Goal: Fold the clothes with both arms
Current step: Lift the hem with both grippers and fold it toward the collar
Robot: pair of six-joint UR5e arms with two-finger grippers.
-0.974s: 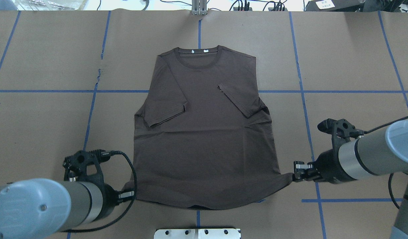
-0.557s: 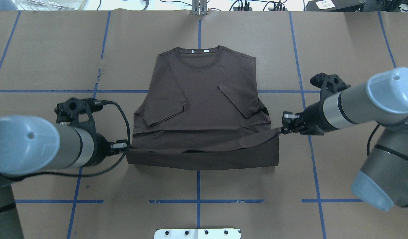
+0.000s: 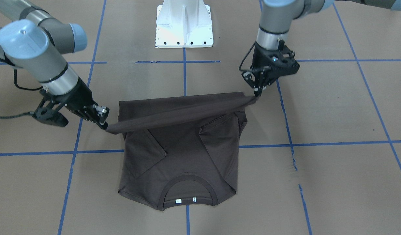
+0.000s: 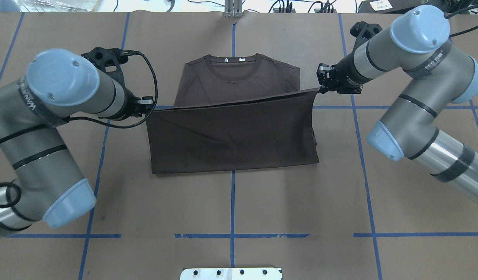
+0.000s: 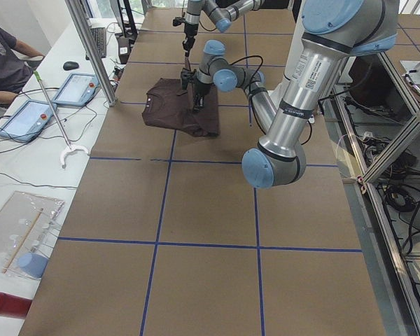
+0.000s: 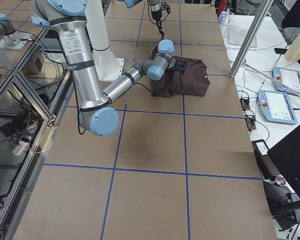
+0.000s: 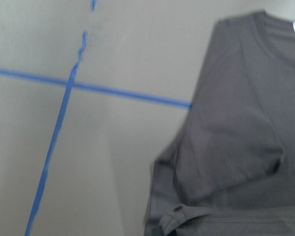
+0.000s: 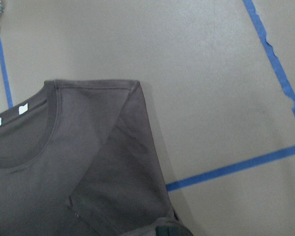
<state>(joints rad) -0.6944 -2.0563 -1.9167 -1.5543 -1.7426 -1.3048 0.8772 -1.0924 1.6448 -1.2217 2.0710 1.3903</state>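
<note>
Blue tape lines (image 4: 232, 202), white pedestal (image 3: 184, 26)

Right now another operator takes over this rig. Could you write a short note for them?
Left end effector: shut on one corner of the hem of the T-shirt.
Right end effector: shut on the other hem corner.
T-shirt lies on the table, collar away from the robot; hem stretched between both end effectors, above the chest.
Done: sleeves folded inward; bottom part still being doubled over.
Left: probably lay the hem near the collar, then release.

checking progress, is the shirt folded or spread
Mid-fold: left gripper and right gripper hold the shirt by its hem, raised over the chest.
</note>
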